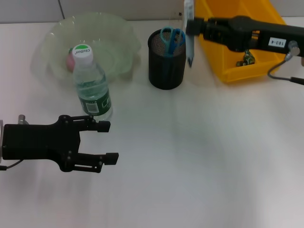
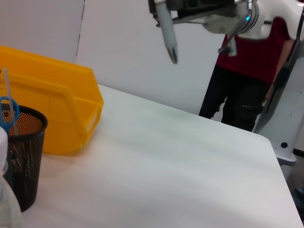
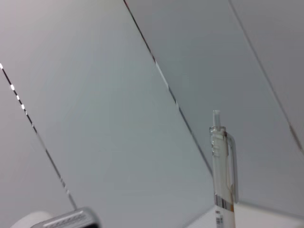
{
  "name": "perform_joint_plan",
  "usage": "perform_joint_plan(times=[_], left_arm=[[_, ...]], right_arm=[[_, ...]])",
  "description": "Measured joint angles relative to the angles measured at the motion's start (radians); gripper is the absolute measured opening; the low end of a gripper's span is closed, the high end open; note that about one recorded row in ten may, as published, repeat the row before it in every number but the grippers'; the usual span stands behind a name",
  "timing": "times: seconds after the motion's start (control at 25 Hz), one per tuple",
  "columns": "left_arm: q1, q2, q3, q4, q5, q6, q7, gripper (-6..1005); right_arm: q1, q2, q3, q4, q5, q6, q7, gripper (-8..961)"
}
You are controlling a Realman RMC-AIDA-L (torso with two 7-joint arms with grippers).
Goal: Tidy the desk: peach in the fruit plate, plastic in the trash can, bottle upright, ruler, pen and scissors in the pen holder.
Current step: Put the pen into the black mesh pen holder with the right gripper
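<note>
Pen point(image 1: 189, 42) hangs tip-down, clamped in my right claw point(image 1: 192, 26), raised off the counter point(image 1: 199, 156). Pen holder point(image 1: 166, 59) sits just beside and below the claw, toward my left; the tip is not yet over its mouth, by my read. Scissors point(image 1: 172, 39) already stand in the holder; a thin pale strip beside them in the left wrist view may be the ruler, cannot confirm. Bottle point(image 1: 90, 83) upright, just ahead of my left claw point(image 1: 105, 141), which hovers with fingers apart and nothing between them. Peach point(image 1: 71, 61) lies in the fruit plate point(image 1: 118, 42). Trash can point(image 1: 237, 57) under my right arm holds a small scrap. Judgement: only the pen drop remains.
</note>
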Motion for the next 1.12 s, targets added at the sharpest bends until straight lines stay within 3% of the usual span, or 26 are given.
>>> perform_joint_plan(times=[0.12, 0.16, 0.44, 0.52, 0.72, 0.92, 1.12], left_arm=[[-0.004, 0.0, 0.0, -0.004, -0.007, -0.002, -0.001, 846], [-0.004, 0.0, 0.0, -0.004, -0.007, -0.002, -0.001, 846], [-0.003, 0.001, 0.0, -0.028, -0.035, -0.007, 0.004, 846], [-0.003, 0.001, 0.0, -0.028, -0.038, -0.01, 0.006, 846], [-0.003, 0.001, 0.0, -0.029, -0.044, -0.012, 0.007, 846], [-0.004, -0.001, 0.0, -0.039, -0.054, -0.019, 0.026, 846], [-0.005, -0.001, 0.0, -0.051, -0.065, -0.024, 0.041, 846]], right_arm=[[0.051, 0.003, 0.031, 0.189, 0.088, 0.014, -0.259, 116], [0.051, 0.003, 0.031, 0.189, 0.088, 0.014, -0.259, 115], [0.155, 0.007, 0.025, 0.506, 0.255, 0.112, -0.738, 115], [0.212, 0.01, 0.025, 0.658, 0.348, 0.167, -0.91, 115], [0.294, 0.012, 0.025, 0.789, 0.453, 0.327, -1.013, 115], [0.36, 0.012, 0.017, 0.848, 0.454, 0.462, -1.027, 115], [0.369, 0.012, -0.031, 0.865, 0.453, 0.498, -1.03, 116]])
